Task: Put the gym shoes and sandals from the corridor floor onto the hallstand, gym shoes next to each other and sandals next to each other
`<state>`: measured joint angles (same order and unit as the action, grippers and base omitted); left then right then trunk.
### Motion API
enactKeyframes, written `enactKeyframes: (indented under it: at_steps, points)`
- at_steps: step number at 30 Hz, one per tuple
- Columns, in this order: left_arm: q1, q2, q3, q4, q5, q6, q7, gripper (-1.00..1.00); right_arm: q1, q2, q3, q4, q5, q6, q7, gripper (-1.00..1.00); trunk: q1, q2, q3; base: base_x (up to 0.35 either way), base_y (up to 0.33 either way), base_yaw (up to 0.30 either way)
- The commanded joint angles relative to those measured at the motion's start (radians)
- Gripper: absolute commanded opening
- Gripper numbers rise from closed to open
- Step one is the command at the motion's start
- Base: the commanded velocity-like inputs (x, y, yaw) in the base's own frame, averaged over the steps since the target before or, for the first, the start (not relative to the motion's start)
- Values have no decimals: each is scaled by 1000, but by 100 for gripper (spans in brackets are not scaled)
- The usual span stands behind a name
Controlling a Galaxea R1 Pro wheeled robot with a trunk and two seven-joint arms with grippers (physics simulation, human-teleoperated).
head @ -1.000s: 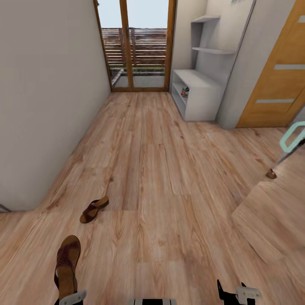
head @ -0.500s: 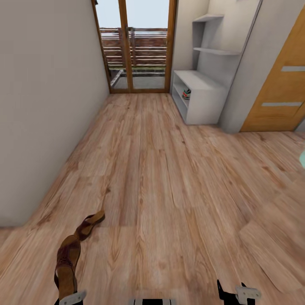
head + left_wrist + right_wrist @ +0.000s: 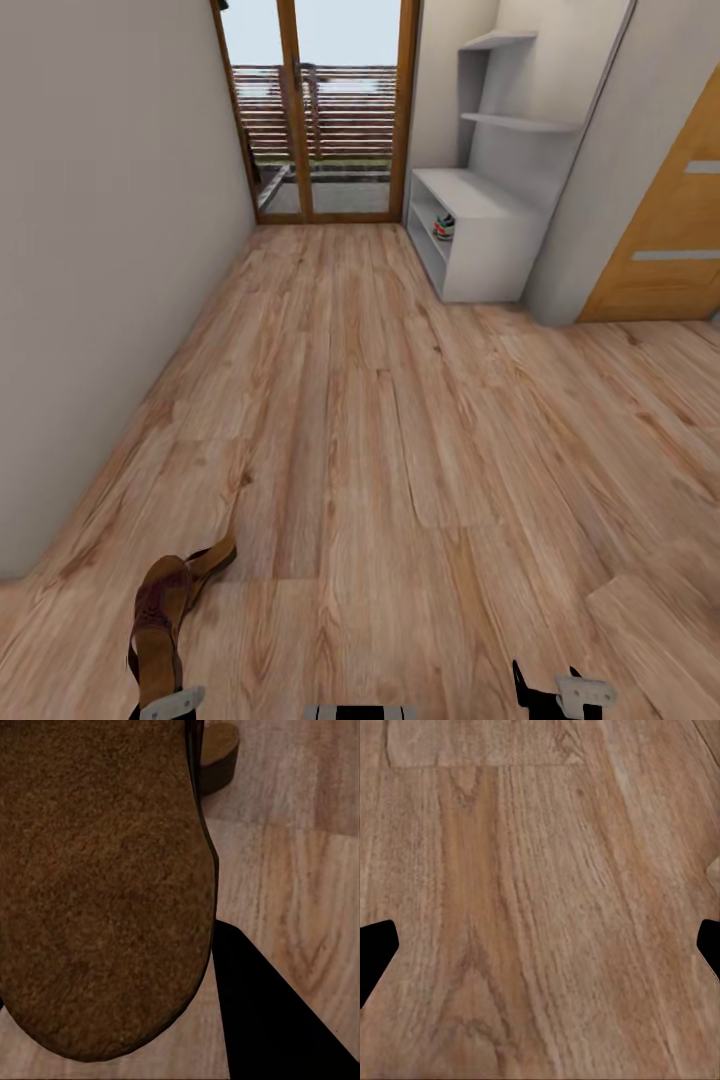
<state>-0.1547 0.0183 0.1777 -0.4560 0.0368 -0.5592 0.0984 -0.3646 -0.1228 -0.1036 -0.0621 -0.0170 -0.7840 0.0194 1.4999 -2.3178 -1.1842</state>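
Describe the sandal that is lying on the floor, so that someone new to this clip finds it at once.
Start from the corridor floor and follow the grey left wall toward the near end. There a brown open sandal on the floor lies on the planks. It sits just beyond the held sandal, which sticks up from the left claw; the floor one is flatter and farther from the robot.

One brown sandal (image 3: pixel 158 628) held up, second sandal (image 3: pixel 210 558) on the floor (image 3: pixel 380 420).

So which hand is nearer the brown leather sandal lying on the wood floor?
Left. The left hand sits just behind the floor sandal; the right hand is far across.
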Motion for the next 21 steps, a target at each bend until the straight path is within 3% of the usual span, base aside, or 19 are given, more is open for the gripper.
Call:
enactKeyframes:
  at_steps: [1,10,21]
  points:
    - [0,0,-1,0,0,-2,3,-100,0,0,-3,1,-1,-3,2,100,0,0,-1,340,0,0]
    - [0,0,0,0,0,-2,3,-100,0,0,-3,1,-1,-3,2,100,0,0,-1,340,-2,0]
    - [-1,0,0,0,0,-2,3,-100,0,0,-3,1,-1,-3,2,100,0,0,-1,334,-86,0]
